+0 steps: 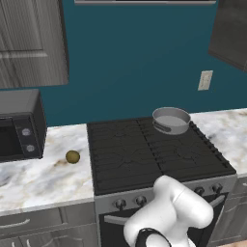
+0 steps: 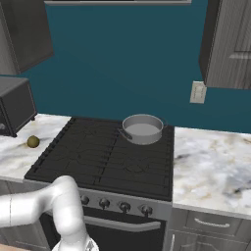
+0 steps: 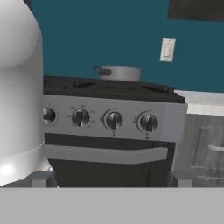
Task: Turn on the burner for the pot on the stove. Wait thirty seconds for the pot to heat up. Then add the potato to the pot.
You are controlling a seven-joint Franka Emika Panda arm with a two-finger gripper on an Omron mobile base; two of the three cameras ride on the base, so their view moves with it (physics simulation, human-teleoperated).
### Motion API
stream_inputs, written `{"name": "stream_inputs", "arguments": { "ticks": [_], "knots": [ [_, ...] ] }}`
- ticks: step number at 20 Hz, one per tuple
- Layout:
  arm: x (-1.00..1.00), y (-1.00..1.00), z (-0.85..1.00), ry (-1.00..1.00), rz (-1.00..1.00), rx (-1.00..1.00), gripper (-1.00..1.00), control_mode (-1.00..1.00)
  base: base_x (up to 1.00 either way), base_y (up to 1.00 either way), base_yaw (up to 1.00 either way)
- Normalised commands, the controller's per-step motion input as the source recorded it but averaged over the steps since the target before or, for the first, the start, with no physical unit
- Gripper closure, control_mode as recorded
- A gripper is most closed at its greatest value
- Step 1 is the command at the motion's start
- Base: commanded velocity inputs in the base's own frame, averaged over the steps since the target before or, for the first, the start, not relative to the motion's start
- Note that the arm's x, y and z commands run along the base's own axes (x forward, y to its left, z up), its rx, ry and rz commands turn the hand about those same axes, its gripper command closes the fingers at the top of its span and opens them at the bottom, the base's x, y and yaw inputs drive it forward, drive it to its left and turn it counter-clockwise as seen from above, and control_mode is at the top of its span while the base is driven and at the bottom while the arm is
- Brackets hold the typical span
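Six round knobs (image 3: 113, 120) line the grey front panel of the stove (image 1: 144, 154), with the oven-door handle (image 3: 105, 153) running across just below them; the hand view looks at this panel from low and close in front. On the far right burner sits the pot (image 1: 171, 119), a shallow grey metal one with a pale inside, upright on the black grates. The right base view shows it at the far edge of the cooktop, near the teal wall (image 2: 122, 63). The potato (image 1: 73, 157) lies on the marble counter (image 1: 43, 176) to the left of the stove, just beside the cooktop's left edge and well apart from the pot. A dark microwave (image 1: 19, 125) stands further left on the same counter. A pale wall outlet (image 1: 205, 80) is on the wall to the right of the pot, and grey cabinets (image 2: 228, 44) hang above. The white arm bends low in front of the oven door. The hand is open, its fingertips wide apart.
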Motion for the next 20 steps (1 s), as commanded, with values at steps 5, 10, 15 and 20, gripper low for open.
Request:
{"name": "stream_inputs", "arguments": {
  "ticks": [5, 10, 15, 20],
  "knots": [
    [0.12, 0.0, -0.02, 0.0, 0.0, 0.0, -1.0, -1.0, 0.0, 0.0, 0.0],
    [0.07, 0.0, -0.06, -0.09, 0.0, 0.0, -1.0, -1.0, 0.0, 0.0, 0.0],
    [0.08, 0.0, -0.04, -0.24, 0.0, 0.0, -1.0, -1.0, 0.0, 0.0, 0.0],
    [0.2, 0.0, 0.0, -0.21, 0.0, 0.0, -1.0, -1.0, 0.0, 0.0, 0.0]
  ]
}}
